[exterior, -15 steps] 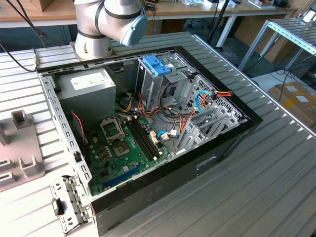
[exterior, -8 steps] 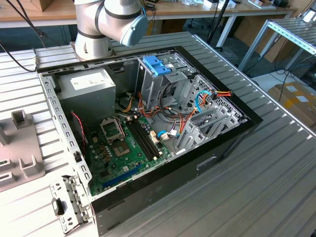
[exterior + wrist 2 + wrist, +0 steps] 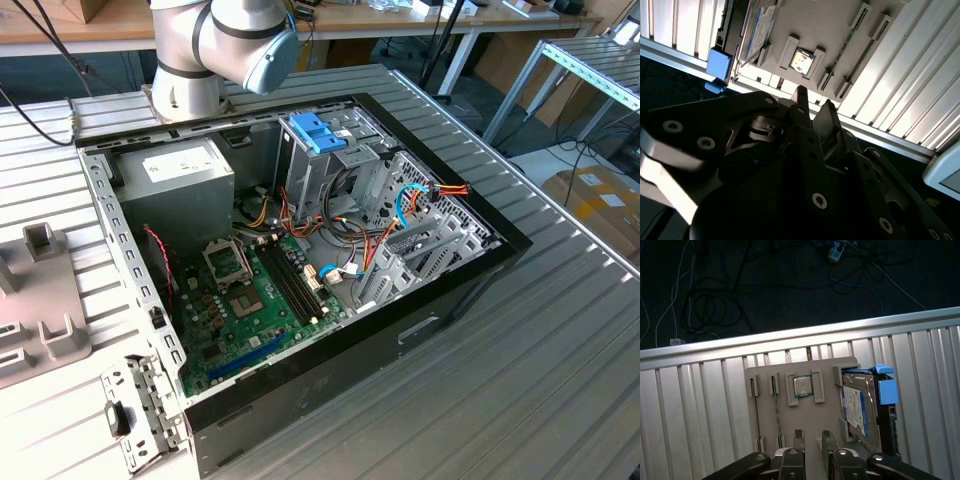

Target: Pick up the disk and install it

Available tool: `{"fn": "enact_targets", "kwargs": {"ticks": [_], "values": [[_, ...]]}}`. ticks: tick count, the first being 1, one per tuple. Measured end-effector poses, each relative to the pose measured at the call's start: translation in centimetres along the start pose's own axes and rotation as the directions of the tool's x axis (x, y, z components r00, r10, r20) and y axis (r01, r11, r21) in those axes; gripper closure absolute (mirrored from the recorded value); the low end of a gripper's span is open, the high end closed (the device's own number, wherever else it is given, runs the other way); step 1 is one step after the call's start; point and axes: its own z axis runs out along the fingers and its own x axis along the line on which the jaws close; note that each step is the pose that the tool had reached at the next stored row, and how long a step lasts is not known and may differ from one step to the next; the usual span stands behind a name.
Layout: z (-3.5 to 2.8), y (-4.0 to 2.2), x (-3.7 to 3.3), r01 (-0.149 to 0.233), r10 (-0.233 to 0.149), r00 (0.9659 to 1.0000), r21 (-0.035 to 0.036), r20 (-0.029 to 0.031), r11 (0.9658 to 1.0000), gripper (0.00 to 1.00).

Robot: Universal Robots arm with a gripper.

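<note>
First wrist view, gripper point(image 3: 812, 436) over grey fixture tray point(image 3: 765, 415), fingers slightly apart with nothing between, disk point(image 3: 860, 407) seated in tray, near processor chip point(image 3: 802, 386)

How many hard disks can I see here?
1 for certain: the disk lies on the grey tray, beside the chip. A blue carrier stands in the computer's drive cage in the exterior view; whether it holds another disk cannot be told.
</note>
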Motion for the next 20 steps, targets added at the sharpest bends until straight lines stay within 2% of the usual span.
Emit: {"fn": "enact_targets", "kwargs": {"ticks": [1, 2, 3, 15, 18, 20], "values": [[0.00, 0.00, 0.00, 0.000, 0.000, 1.0000, 0.0000, 0.0000, 1.0000, 0.64], [0.00, 0.00, 0.00, 0.000, 0.000, 1.0000, -0.0001, -0.0001, 1.0000, 0.64], [0.00, 0.00, 0.00, 0.000, 0.000, 1.0000, 0.0000, 0.0000, 1.0000, 0.58], [0.16, 0.01, -0.11, 0.004, -0.004, 1.0000, -0.0001, -0.0002, 1.0000, 0.58], [0.22, 0.02, -0.19, 0.039, -0.039, 0.9992, -0.0009, -0.0016, 0.9992, 0.58], [0.25, 0.02, -0.23, 0.071, -0.071, 0.9975, -0.0019, -0.0031, 0.9975, 0.58]]}}
